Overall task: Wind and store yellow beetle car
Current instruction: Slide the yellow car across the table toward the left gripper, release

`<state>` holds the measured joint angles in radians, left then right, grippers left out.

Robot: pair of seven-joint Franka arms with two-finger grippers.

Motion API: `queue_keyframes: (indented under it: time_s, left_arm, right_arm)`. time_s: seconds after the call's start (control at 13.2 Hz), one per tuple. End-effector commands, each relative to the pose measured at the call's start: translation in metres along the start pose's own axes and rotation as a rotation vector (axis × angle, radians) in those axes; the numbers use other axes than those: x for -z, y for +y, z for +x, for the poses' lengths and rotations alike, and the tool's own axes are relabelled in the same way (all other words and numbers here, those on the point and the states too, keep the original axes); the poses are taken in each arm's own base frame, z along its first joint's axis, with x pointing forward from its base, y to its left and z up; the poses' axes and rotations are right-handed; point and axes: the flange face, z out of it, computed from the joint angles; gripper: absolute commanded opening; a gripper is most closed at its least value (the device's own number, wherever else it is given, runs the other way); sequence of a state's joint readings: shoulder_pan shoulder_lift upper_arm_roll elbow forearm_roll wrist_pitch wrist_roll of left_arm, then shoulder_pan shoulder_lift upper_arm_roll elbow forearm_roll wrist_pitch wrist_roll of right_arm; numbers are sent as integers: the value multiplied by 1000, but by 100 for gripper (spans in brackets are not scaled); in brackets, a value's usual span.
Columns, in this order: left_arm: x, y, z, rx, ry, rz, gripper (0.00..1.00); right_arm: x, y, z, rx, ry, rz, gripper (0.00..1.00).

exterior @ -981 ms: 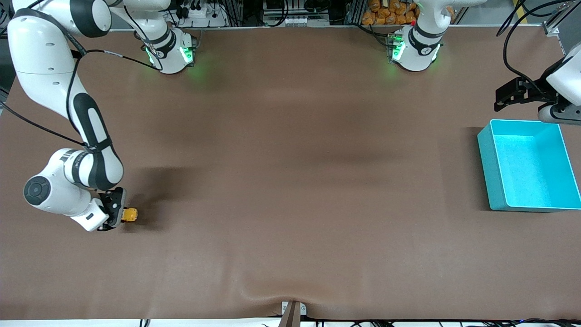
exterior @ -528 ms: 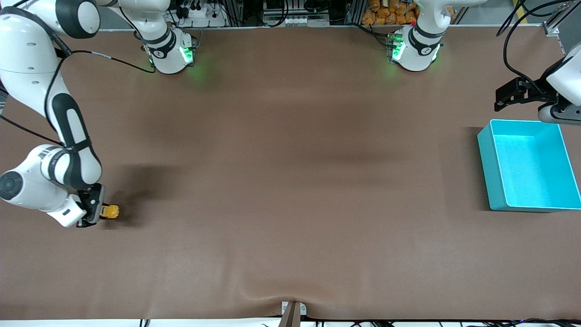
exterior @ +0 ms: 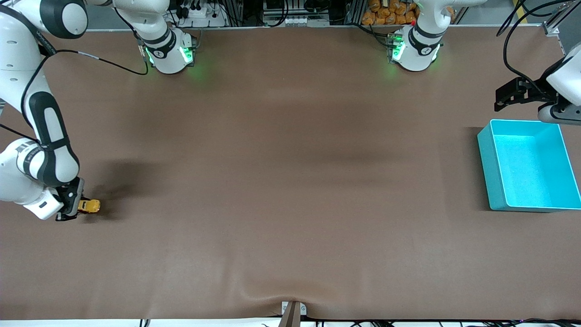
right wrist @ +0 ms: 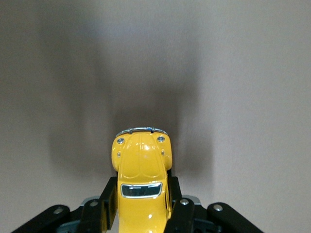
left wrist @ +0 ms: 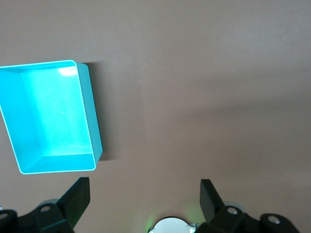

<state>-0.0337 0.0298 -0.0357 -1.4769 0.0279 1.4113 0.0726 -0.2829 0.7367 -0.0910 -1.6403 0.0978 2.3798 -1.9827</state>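
Note:
The yellow beetle car (exterior: 89,205) is low on the brown table at the right arm's end. My right gripper (exterior: 75,207) is shut on it, its fingers (right wrist: 181,209) clamping the car's sides. In the right wrist view the yellow beetle car (right wrist: 141,167) points away from the gripper, nose and windscreen showing. My left gripper (exterior: 510,96) hangs open and empty over the table beside the turquoise bin (exterior: 530,207), at the left arm's end. In the left wrist view its fingertips (left wrist: 77,194) stand wide apart with the turquoise bin (left wrist: 95,125) farther off.
The brown mat has a raised wrinkle (exterior: 281,290) near the front edge at the middle. The robot bases (exterior: 170,52) stand along the table's farther edge.
My right gripper has dragged the yellow car along the table toward the right arm's end, away from the bin. The left arm has not moved.

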Motion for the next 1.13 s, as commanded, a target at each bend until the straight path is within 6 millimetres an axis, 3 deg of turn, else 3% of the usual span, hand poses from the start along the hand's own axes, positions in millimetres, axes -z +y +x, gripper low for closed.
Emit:
queue_keyframes:
  time_s: [0.0,0.45,1.06]
  left_arm:
    - [2,0,-5,10,-1,1,100]
    - [2,0,-5,10,-1,1,100]
    - [-2,3,-4,22,-12,1,100]
  right_arm:
    - [-11,0,-6,14,17,11,100]
    - [22,18,0,35,17,-1,100]
    - [25,15,7,30,43,45,100]
